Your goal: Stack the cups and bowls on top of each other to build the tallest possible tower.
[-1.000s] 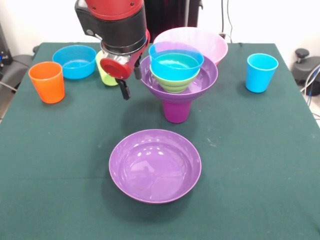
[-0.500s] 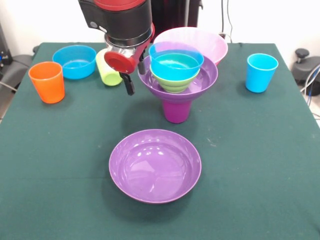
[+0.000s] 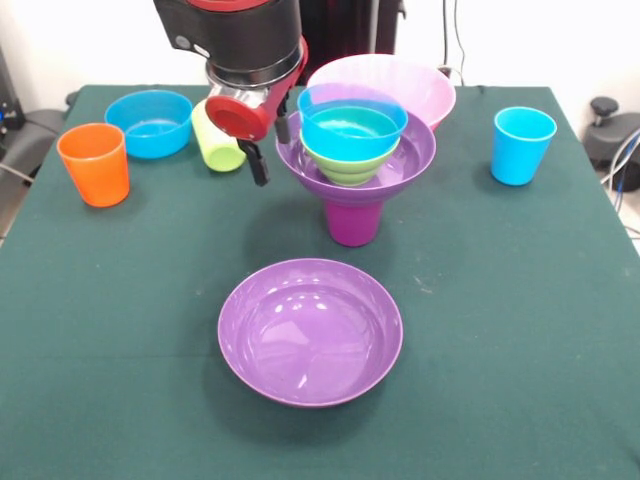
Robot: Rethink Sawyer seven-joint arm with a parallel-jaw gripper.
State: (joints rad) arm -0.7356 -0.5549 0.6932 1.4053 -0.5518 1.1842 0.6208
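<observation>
Arm [image 3: 240, 40] cut off by top edge, partly hiding lime green cup [image 3: 216, 142]. Pink bowl [image 3: 410, 85] half hidden behind tower [image 3: 354, 160]. Gripper [image 3: 270, 150] open.

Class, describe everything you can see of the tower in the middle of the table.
The tower stands upright near the centre of the green table. Its base is a purple cup on the cloth. A wide purple bowl sits on the cup's rim, holding a ribbed green bowl, with a small blue bowl nested on top. All look like glossy plastic.
</observation>
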